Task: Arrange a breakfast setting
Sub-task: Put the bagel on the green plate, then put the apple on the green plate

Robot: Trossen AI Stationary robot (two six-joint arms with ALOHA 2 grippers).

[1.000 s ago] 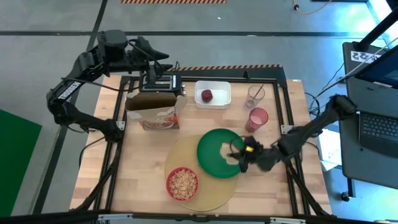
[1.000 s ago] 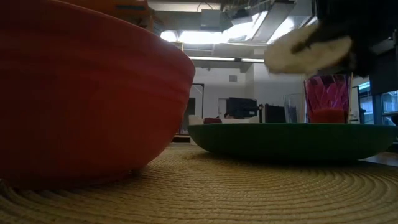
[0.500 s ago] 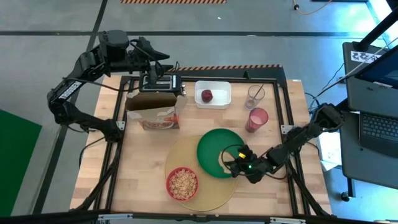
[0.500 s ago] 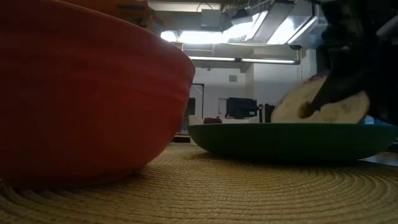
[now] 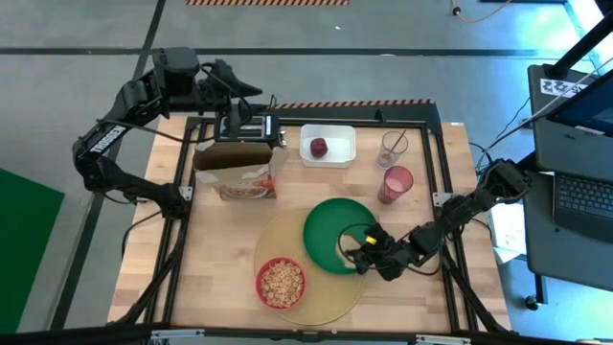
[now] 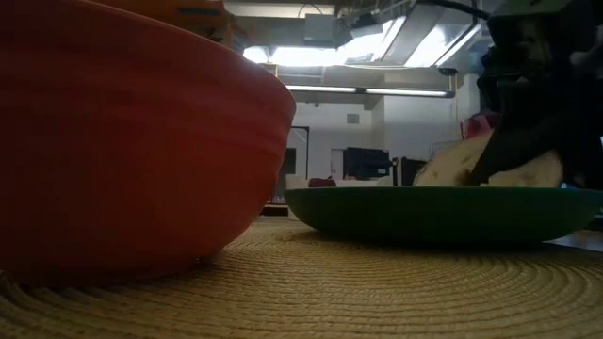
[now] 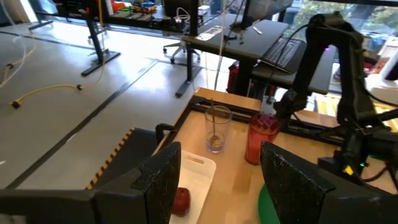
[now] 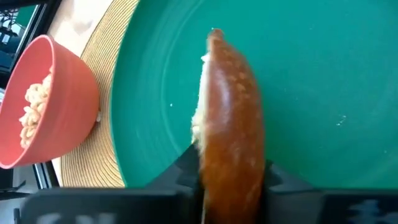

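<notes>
Bagel [image 8: 229,118] is what we see the right tool [image 5: 369,251] grasping: in the right wrist view its 2 dark fingers [image 8: 183,163] press on both sides of the brown crust, and the bagel stands on edge over the green plate [image 8: 323,81]. From the low view the bagel [image 6: 490,168] sits low at the plate [image 6: 443,215], though we cannot tell whether it touches the surface. From above, the right tool is at the plate's [image 5: 330,230] lower right rim, with its arm reaching in from the counter's [image 5: 220,240] right side.

We find the plate resting on the upper right part of the tan mat [image 5: 292,292]. The red bowl [image 5: 281,283] with cereal [image 5: 281,281] sits on the mat's lower left part, just beside the plate. The pink cup [image 5: 396,183] stands on the counter near the plate's upper right, with a clear glass [image 5: 393,146] behind it. The apple [image 5: 318,147] lies in the white tray [image 5: 340,155] at the counter's back, and next to the tray is the toaster [image 5: 247,127]. A cereal box [image 5: 235,172] stands in front of the toaster.

We see the left tool [image 7: 214,180] hanging over the counter's back left corner by the toaster, released, its 2 fingers apart with nothing between them.
</notes>
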